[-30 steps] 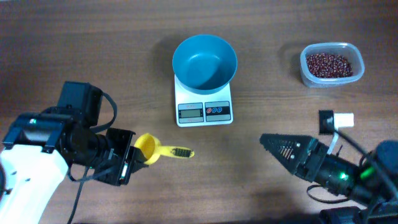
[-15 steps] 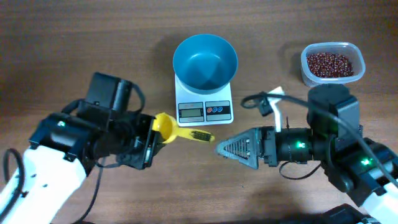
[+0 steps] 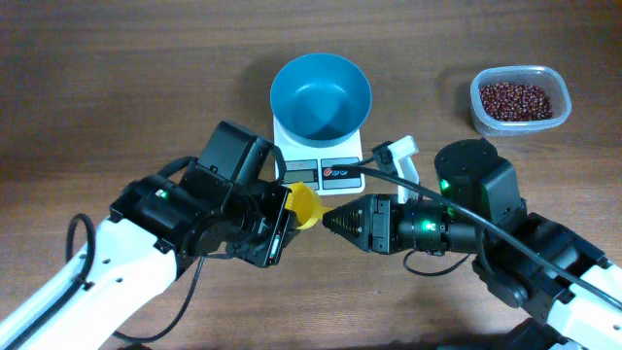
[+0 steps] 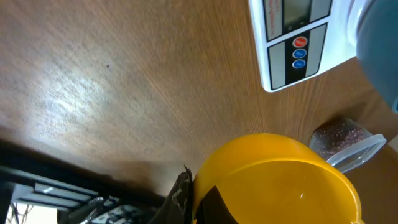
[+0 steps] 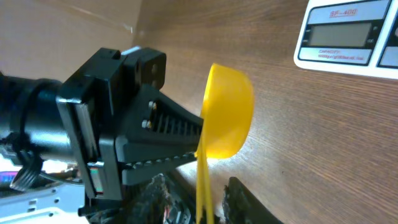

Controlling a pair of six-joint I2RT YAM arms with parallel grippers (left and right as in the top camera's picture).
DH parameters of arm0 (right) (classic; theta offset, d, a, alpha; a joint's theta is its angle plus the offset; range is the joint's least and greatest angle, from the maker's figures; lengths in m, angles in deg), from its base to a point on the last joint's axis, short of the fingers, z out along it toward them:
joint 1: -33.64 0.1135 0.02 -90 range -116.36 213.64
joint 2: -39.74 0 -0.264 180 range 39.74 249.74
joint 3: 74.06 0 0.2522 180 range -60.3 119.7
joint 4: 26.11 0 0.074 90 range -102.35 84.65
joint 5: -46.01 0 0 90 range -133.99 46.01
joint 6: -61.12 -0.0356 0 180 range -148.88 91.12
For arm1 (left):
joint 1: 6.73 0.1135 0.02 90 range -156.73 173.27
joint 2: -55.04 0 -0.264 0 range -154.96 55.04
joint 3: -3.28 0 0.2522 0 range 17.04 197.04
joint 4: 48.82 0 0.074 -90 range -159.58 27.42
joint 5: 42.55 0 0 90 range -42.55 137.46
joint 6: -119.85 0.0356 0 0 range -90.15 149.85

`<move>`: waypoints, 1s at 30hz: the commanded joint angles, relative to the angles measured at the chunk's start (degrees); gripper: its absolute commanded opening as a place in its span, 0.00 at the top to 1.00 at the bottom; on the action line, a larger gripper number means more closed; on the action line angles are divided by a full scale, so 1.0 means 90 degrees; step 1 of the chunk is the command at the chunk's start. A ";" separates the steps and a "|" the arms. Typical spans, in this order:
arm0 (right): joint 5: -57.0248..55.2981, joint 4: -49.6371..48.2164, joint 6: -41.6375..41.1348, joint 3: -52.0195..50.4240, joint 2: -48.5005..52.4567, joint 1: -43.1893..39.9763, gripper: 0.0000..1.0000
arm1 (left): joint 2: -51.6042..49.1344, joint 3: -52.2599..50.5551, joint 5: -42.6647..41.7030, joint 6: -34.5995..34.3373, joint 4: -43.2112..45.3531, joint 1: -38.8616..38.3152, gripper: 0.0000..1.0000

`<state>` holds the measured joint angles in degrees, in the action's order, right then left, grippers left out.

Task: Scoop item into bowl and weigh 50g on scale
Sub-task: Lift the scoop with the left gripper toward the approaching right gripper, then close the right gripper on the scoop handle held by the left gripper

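The step in hand looks like passing the yellow scoop (image 3: 304,206) from one arm to the other, in the middle of the overhead view, just below the white scale (image 3: 330,160). The left gripper (image 3: 288,216) pinches the scoop by the rim of the cup. The right gripper (image 3: 332,221) points at it from the right. In the right wrist view its fingers stand a little apart on both sides of the handle and do not seem to press on it yet.

The long axis of the scoop runs about left to right in the overhead view, with the cup at the left and the handle going into the right gripper. The mouth of the cup faces the left wrist camera, and the cup is empty.

The teal bowl (image 3: 320,95) sits on the scale, also empty. The beans (image 3: 517,100) are all in the clear tub (image 3: 476,107) at the upper right.

Next, I think, the right fingers must press firmly on the handle before the left fingers let go. Then the scoop can go to the tub.
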<state>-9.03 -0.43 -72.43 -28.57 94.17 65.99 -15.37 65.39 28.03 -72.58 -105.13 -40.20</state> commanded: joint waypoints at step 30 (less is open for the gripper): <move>-0.0073 0.0291 -0.0053 0.0097 0.0010 0.0029 0.73 | -0.0034 0.0024 0.0301 -0.0379 -0.0041 -0.0141 1.00</move>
<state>-10.28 2.24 -73.48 -28.57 94.19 65.99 -15.37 65.39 29.98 -75.22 -105.58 -41.32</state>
